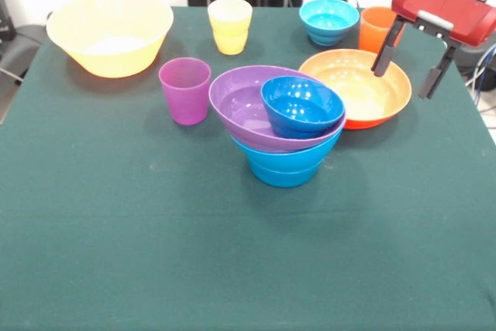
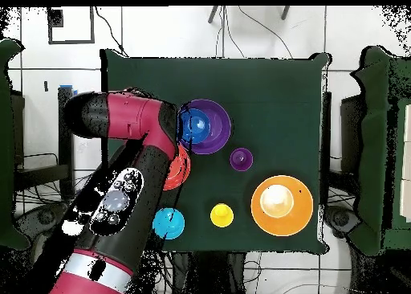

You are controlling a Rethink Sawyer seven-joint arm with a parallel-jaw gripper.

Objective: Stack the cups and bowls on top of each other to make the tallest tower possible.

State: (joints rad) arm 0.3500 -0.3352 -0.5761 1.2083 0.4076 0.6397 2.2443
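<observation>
The tower (image 1: 285, 133) stands mid-table: mid-blue bowls (image 1: 284, 167) at the base, the wide purple bowl (image 1: 242, 105) tilted on them, and the small dark blue bowl (image 1: 302, 105) inside it. My gripper (image 1: 409, 67) is open and empty, hovering over the bare table right of the tower. The purple cup (image 1: 184, 91) stands left of the tower. The yellow cup (image 1: 229, 25), small cyan bowl (image 1: 328, 21) and orange cup (image 1: 375, 30) stand along the far edge. The large yellow bowl (image 1: 108, 32) sits far left. In the overhead view my arm (image 2: 132, 158) hides the gripper.
The green table (image 1: 116, 230) stretches bare in front of the tower. In the overhead view the tower (image 2: 207, 126), purple cup (image 2: 241, 158), yellow cup (image 2: 221, 215), cyan bowl (image 2: 168, 223) and large yellow bowl (image 2: 281, 204) show beside the arm.
</observation>
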